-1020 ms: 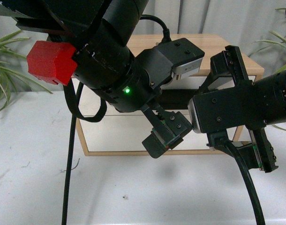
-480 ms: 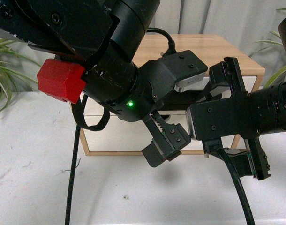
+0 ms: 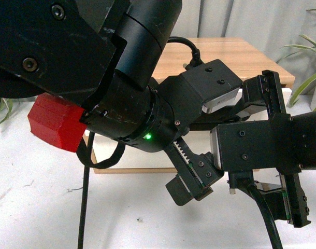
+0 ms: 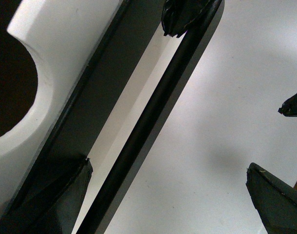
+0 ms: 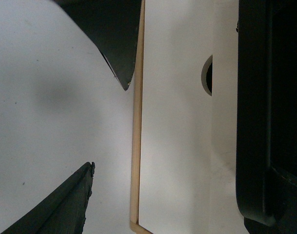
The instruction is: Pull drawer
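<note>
In the left wrist view the drawer (image 4: 65,44) shows its white front with a semicircular notch, and its long black bar handle (image 4: 153,112) runs slantwise across. My left gripper (image 4: 168,195) is open and straddles the handle. The bar passes close to one finger (image 4: 61,204), far from the other, and touches neither. In the front view both arms hide most of the drawer; the left gripper (image 3: 191,174) and the right gripper (image 3: 280,150) sit side by side before the cabinet. My right gripper (image 5: 104,126) is open and holds nothing, near the cabinet's wood edge (image 5: 136,122).
The cabinet has a light wood top (image 3: 225,57) and stands on a white floor (image 3: 44,207). A red block (image 3: 54,127) juts from my left arm. A white front with a small notch (image 5: 207,73) fills the right wrist view, the drawer's black bar (image 5: 270,117) beside it. Plants flank the cabinet.
Both arms have drawn back from the cabinet and sunk in the front view. The left arm now covers more of the drawer. Both grippers stay open.
</note>
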You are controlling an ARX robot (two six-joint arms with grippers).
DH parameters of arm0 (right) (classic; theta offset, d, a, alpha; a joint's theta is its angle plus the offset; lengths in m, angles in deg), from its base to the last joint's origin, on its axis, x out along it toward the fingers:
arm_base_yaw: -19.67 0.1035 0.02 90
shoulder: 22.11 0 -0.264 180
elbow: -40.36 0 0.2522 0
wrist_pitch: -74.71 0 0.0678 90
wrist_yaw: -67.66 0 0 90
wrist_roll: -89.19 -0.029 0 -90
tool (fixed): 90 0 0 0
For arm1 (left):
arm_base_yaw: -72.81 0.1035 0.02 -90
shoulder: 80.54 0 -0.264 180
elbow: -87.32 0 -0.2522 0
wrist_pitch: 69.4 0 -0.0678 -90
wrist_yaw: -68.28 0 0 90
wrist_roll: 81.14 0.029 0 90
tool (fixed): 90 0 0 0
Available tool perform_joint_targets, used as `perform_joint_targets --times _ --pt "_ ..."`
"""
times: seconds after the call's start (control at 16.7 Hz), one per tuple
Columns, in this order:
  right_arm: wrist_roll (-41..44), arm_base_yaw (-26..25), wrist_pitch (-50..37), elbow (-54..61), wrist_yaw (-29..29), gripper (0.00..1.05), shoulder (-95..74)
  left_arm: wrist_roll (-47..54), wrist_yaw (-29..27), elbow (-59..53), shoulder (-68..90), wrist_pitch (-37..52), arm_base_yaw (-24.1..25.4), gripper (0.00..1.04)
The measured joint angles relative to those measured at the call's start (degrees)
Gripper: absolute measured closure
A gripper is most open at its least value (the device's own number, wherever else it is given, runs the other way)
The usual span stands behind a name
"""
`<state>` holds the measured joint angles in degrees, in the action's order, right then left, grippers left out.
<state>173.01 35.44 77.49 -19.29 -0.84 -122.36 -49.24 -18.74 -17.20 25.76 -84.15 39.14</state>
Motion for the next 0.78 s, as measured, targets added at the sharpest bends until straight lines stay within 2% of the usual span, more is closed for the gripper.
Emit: perform_joint_targets --times 0.54,0.78 --pt "-2.4 2.4 -0.4 9.5 -0.1 0.06 8.0 -2.3 1.7 -11.7 -8.1 5.1 -2.2 0.07" --pt "-3.8 4.2 3.6 14.2 -0.3 0.06 14.5 -5.3 2.2 -18.0 -13.2 6.9 -4.4 0.07"
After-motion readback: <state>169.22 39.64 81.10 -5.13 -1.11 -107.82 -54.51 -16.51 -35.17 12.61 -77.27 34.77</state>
